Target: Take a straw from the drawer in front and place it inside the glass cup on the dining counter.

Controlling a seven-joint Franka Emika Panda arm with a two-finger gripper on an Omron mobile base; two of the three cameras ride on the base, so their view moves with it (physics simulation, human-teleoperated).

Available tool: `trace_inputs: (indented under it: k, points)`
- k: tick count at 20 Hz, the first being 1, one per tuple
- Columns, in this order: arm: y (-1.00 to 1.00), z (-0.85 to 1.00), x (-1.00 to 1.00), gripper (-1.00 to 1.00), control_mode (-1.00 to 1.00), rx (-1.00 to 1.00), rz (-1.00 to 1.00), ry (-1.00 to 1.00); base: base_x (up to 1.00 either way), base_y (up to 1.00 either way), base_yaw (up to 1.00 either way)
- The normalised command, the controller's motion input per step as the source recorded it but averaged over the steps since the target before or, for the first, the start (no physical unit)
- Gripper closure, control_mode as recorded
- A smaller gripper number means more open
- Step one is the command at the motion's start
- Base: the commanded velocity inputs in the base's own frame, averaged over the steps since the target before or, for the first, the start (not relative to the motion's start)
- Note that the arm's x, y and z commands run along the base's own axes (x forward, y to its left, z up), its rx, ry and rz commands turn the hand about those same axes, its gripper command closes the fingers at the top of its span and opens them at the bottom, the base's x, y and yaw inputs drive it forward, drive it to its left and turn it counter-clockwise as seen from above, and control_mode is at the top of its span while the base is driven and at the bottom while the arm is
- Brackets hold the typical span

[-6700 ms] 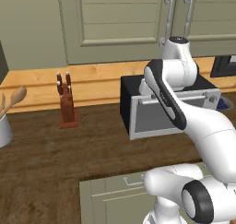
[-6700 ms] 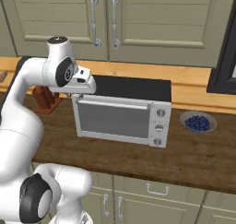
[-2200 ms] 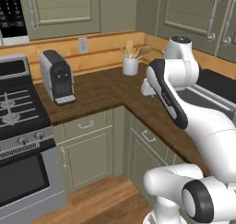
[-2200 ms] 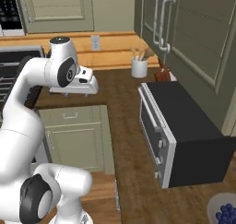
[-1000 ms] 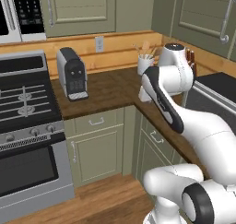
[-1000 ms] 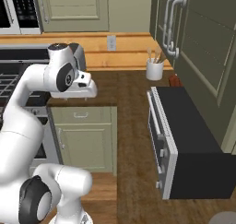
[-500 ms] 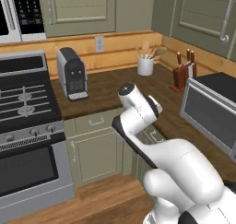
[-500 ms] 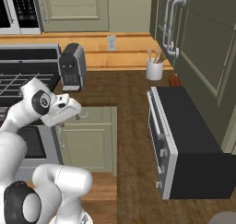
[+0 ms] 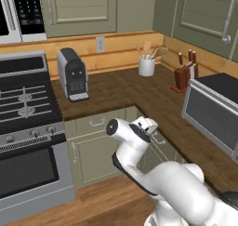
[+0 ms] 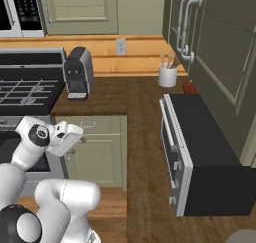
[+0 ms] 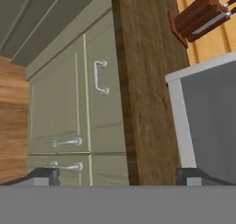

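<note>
Dark brown wood worktop (image 9: 139, 92) runs in an L from the stove (image 9: 23, 104) round the corner to the toaster oven (image 9: 214, 113). Its front edge overhangs pale green cabinets, and bare plank floor (image 9: 93, 202) lies open before them. You have free room on that floor side.

The arm is folded low in the corner, with the gripper (image 9: 148, 126) level with the worktop edge and just off the cabinet fronts. In the hand view its jaws are spread wide with nothing between them.

The drawer (image 11: 99, 78) sits directly under the worktop edge. It is shut, so you cannot see what it contains.

A coffee machine (image 9: 73, 75) stands beside the stove. A knife block (image 9: 182, 78) holds its knives near the oven. A white crock (image 9: 147, 66) at the back corner holds wooden utensils.

Compared with half a second ago, the hand has dropped lower, while the kitchen sits unchanged in both base views.
</note>
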Motion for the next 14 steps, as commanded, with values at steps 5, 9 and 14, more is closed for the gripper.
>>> trace_inputs:
  k: [5, 9, 14]
  points:
    - [-0.15, -0.13, 0.09, -1.0, -1.0, -0.16, 0.0, -0.03, 0.0, 0.0, 0.0]
    - [-0.42, -0.13, 0.3, -1.0, -1.0, -0.04, 0.0, 0.06, 0.0, 0.0, 0.0]
    - [-0.32, -0.27, 0.28, -1.0, -1.0, -0.04, 0.0, 0.15, 0.0, 0.0, 0.0]
